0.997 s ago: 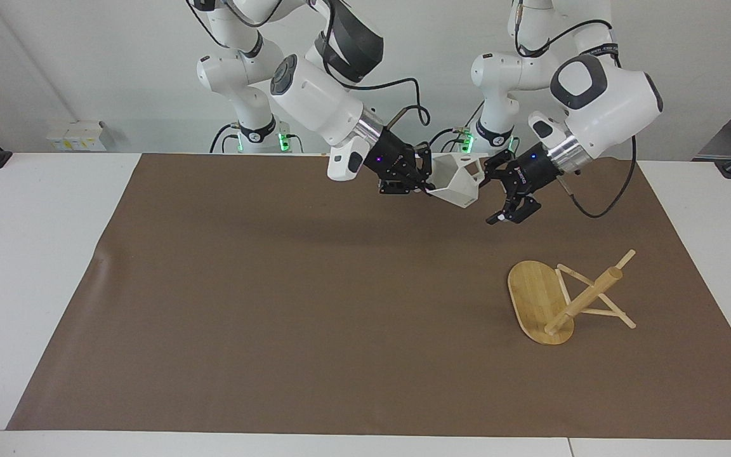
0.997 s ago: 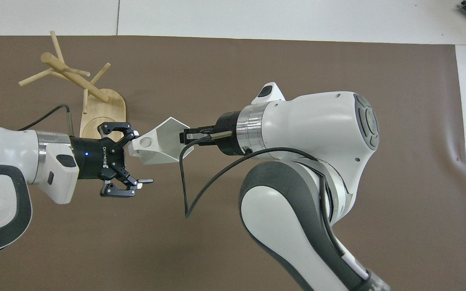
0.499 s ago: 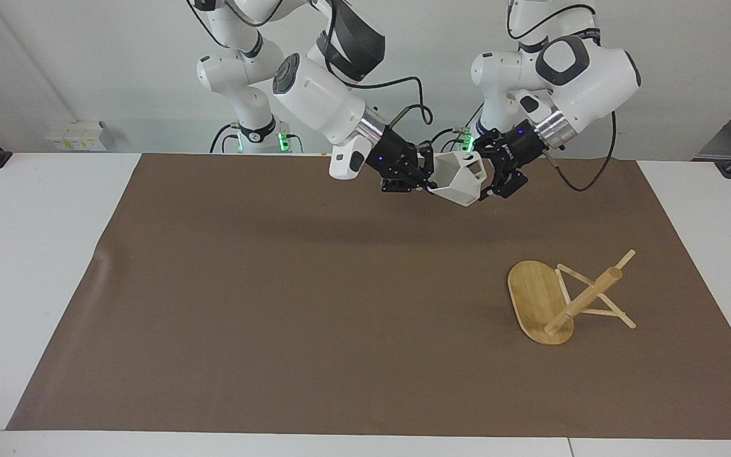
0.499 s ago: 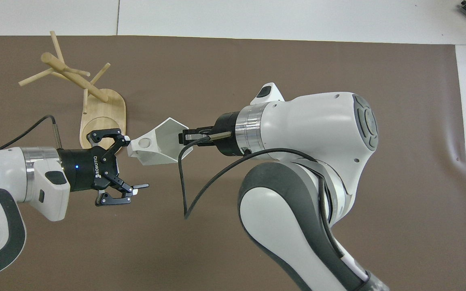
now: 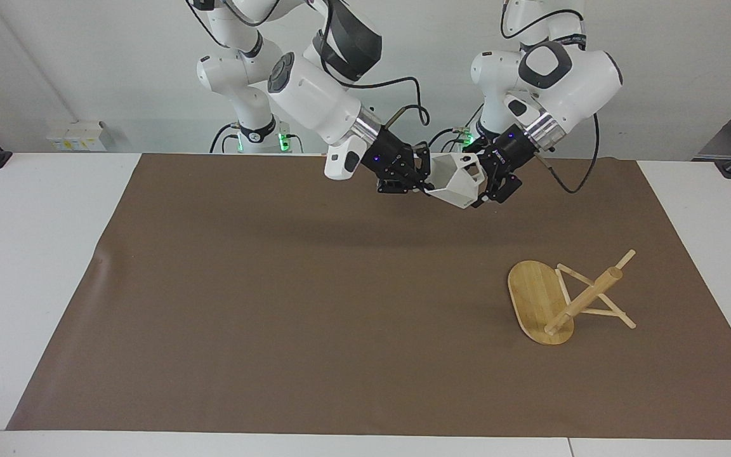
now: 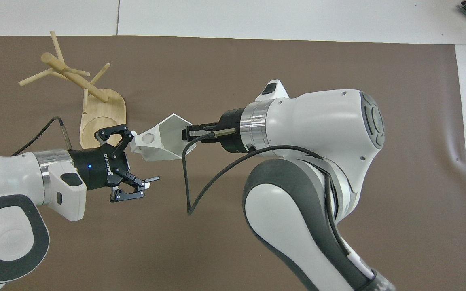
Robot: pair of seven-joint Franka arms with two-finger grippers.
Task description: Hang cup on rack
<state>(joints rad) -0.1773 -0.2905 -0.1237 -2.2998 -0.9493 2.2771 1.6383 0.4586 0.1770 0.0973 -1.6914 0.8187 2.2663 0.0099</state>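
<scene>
Right gripper [image 6: 185,134] pinched the cup [image 6: 161,139] rim, presenting its handle; left gripper [image 6: 136,159], fingers spread, closed in for handover.

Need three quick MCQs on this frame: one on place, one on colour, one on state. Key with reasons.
1. Where is the cup?
A. on the mat
B. in the air, gripped by the right end effector
C. on a rack peg

2. What colour is the cup?
A. white
B. blue
C. red

3. How does the rack stand?
A. upright
B. upright with the cup hung on it
C. tipped over

Key:
1 B: the shut fingers pinch the cup's rim above the mat.
2 A: its faceted sides are all white.
3 A: the base lies flat on the mat and the post stands up from it.
</scene>
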